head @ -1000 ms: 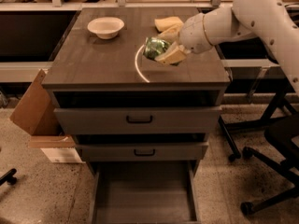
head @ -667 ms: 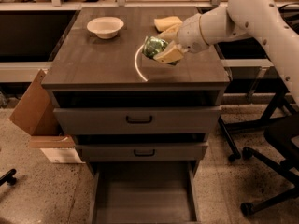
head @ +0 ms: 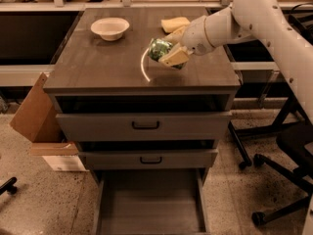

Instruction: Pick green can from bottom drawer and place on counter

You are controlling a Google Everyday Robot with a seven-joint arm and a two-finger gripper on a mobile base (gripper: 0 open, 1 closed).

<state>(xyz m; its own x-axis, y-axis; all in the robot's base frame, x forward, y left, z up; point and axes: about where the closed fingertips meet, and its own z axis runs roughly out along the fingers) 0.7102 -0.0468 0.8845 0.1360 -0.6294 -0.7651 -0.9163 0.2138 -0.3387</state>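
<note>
hardly anything has moved since a second ago: the arm (head: pixel 254 13) has leaned a touch to the left, while the gripper (head: pixel 172 57) stays over the same patch of the counter surface (head: pixel 98 67), just by the white arc (head: pixel 143 70). its fingers are opening around the green can (head: pixel 157 48), which sits tilted between them, well clear of the bottom drawer (head: pixel 151 204) standing open below. whether the can's base touches the surface i cannot tell. that is the main risk: let go while it is tilted or not quite down, the can would likely tip, roll toward the front edge and drop. a careless pull-back could also drag it over, or let the wrist brush the yellow sponge (head: pixel 175 23) just behind
</note>
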